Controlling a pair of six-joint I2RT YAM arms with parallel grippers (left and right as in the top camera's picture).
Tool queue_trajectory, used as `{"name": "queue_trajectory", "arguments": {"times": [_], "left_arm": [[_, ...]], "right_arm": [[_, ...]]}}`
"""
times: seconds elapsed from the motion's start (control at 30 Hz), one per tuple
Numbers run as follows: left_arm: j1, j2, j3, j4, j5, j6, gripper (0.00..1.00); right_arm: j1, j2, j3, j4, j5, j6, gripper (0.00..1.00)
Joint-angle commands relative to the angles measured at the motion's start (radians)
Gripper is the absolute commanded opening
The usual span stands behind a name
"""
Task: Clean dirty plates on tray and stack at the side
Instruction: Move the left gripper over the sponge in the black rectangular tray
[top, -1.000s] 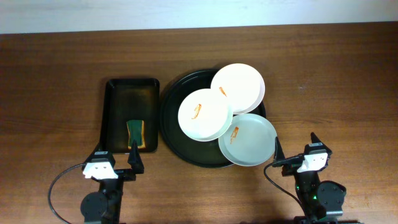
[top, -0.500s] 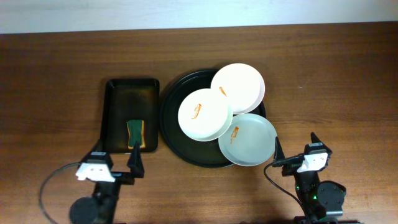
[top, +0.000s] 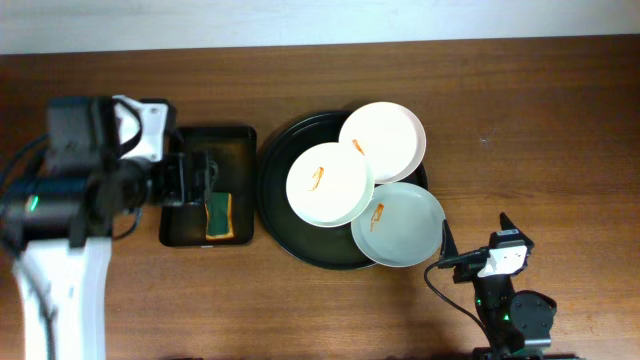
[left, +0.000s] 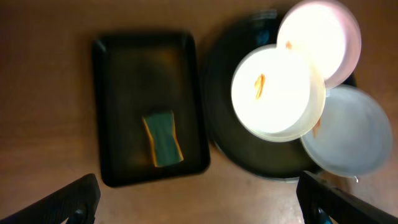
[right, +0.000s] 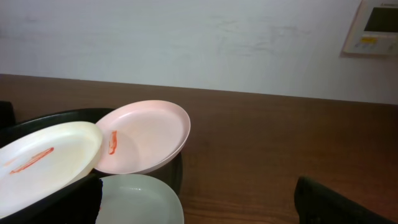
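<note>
A small rectangular black tray (top: 236, 160) sits on a dark brown wooden table (top: 540, 110). A green sponge (top: 217, 214) with a yellow-orange edge lies flat inside it, in the near half and close to the tray's front wall. From the left wrist view, the sponge (left: 163, 138) is turned slightly askew to the tray's (left: 143, 74) sides, and the rest of the tray floor is bare and glossy. A pale wall (right: 186, 37) rises behind the table's far edge, with a white control panel (right: 378, 25) mounted on it at upper right.
</note>
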Motion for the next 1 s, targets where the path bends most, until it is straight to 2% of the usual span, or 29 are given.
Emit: {"name": "queue_trajectory", "arguments": {"times": [0.0, 0.23, 0.43, 0.57, 0.67, 0.73, 0.87, 0.93, 0.97], "left_arm": [[-0.003, 0.129, 0.015, -0.048, 0.072, 0.020, 0.99], [-0.004, 0.312, -0.040, -0.072, -0.002, -0.047, 0.99], [-0.004, 0.310, -0.080, -0.071, -0.002, -0.065, 0.99], [-0.004, 0.264, -0.080, -0.094, -0.002, -0.065, 0.99], [-0.004, 0.196, -0.080, -0.086, -0.002, -0.071, 0.99], [-0.004, 0.135, -0.080, -0.082, -0.002, -0.088, 0.99], [-0.004, 0.064, -0.080, -0.079, -0.002, -0.122, 0.99], [-0.004, 0.057, -0.080, -0.084, -0.002, -0.122, 0.99], [-0.004, 0.057, -0.080, -0.087, -0.002, -0.122, 0.99]], "right_arm": [[-0.006, -0.004, -0.005, -0.004, -0.006, 0.009, 0.99], [-0.006, -0.004, -0.005, -0.004, -0.006, 0.009, 0.99], [-0.006, -0.004, -0.005, 0.014, 0.006, 0.009, 0.99], [-0.006, -0.004, 0.029, 0.037, -0.060, 0.018, 0.98], [-0.006, 0.016, 0.202, -0.117, -0.058, 0.064, 0.99], [-0.006, 0.103, 0.362, -0.219, -0.060, 0.065, 0.99], [-0.005, 0.491, 0.821, -0.536, -0.072, 0.065, 0.99], [-0.005, 0.756, 1.146, -0.798, -0.139, 0.065, 0.99], [-0.005, 0.835, 1.245, -0.892, -0.154, 0.065, 0.99]]}}
